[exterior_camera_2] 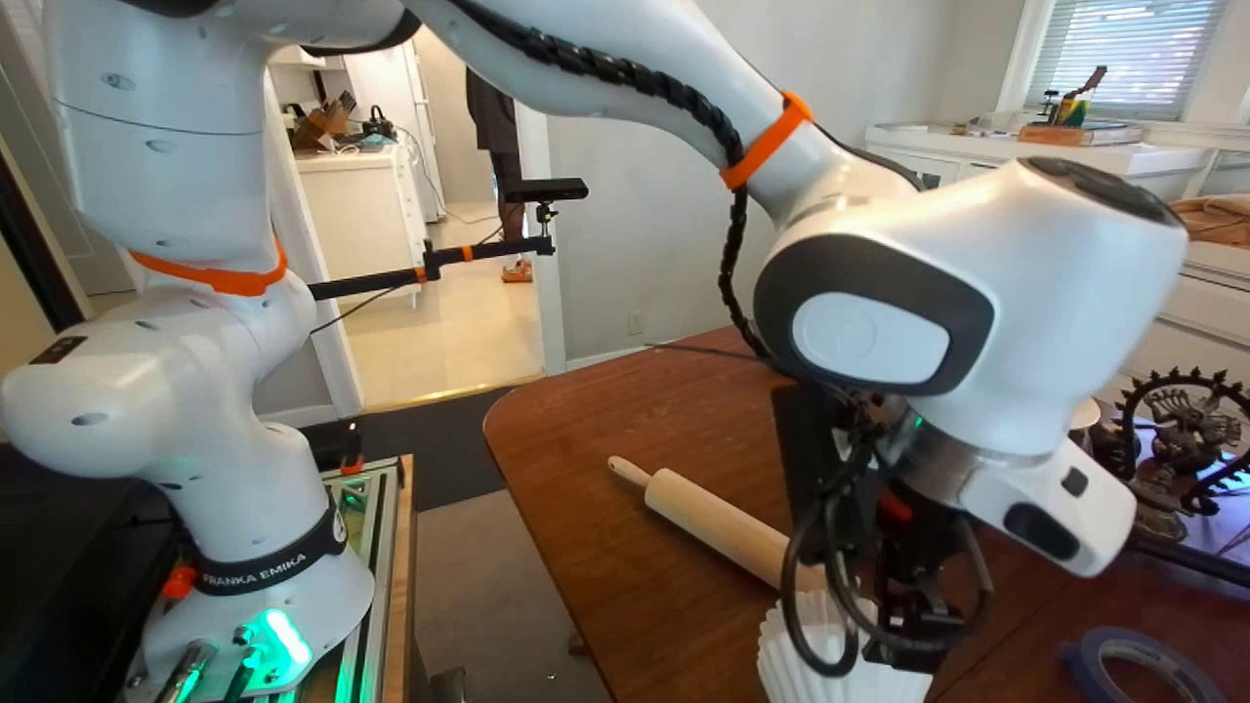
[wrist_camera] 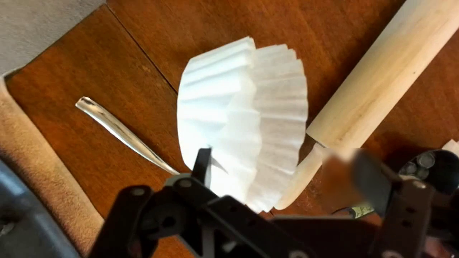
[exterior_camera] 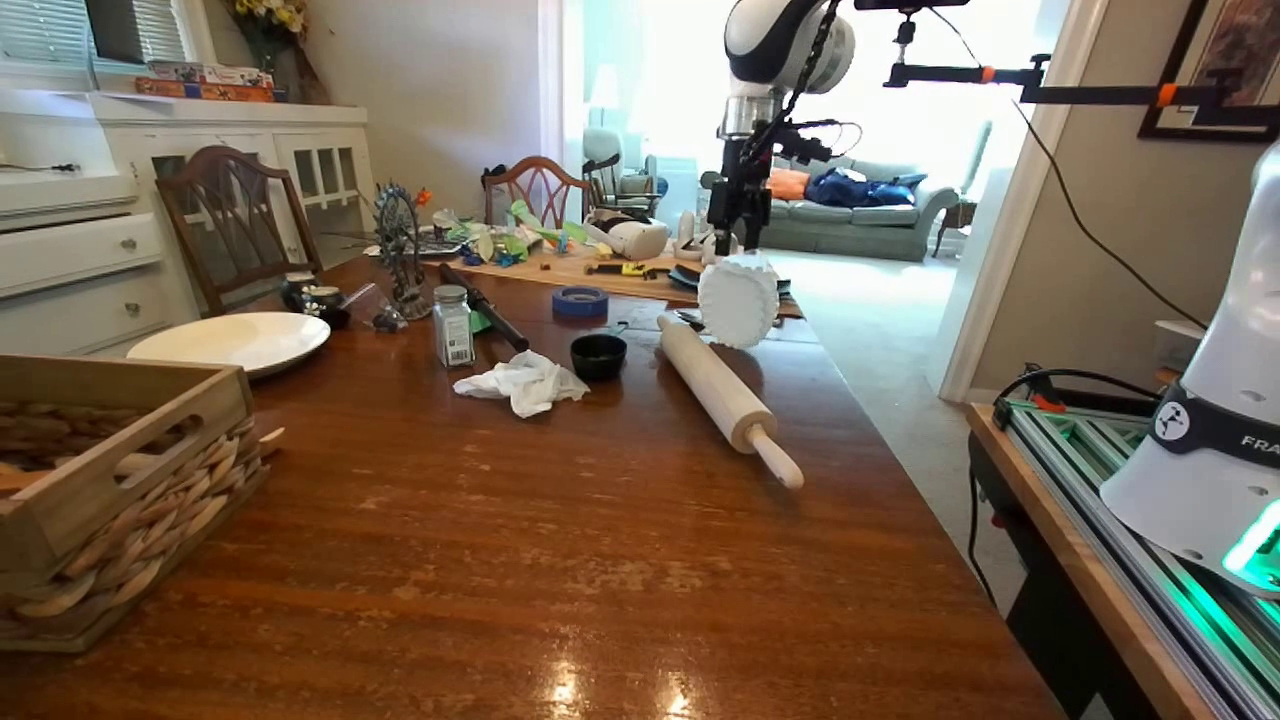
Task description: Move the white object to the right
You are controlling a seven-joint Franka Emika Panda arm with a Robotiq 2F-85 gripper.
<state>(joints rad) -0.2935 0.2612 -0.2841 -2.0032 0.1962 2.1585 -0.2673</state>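
Your tool (wrist_camera: pixel 285 165) is nearest in the wrist view, its linkage cropped by the lower edge, its fingers spread wide and holding nothing that you can see. One dark fingertip (wrist_camera: pixel 202 161) overlaps the white fluted object (wrist_camera: pixel 233 104); whether they touch, you cannot tell, and the opposite finger is smeared by blur. That object looks tipped on its side on the tabletop (wrist_camera: pixel 118 61), just beside the rolling pin (wrist_camera: pixel 380 82), which runs off the top right corner. You see a shiny metal handle (wrist_camera: pixel 125 137) vanish behind the tool and a black bowl (wrist_camera: pixel 439 173) cut by the right edge; the blue-grey shape (wrist_camera: pixel 28 222) at lower left is too cropped for you to identify. In an exterior view the arm (exterior_camera_2: pixel 1055 283) covers much of the tool, and the bottom edge trims the white fluted object. In an exterior view a basket (exterior_camera: pixel 190 480) loses its left side to the frame, and you find that object right below the fingertips.
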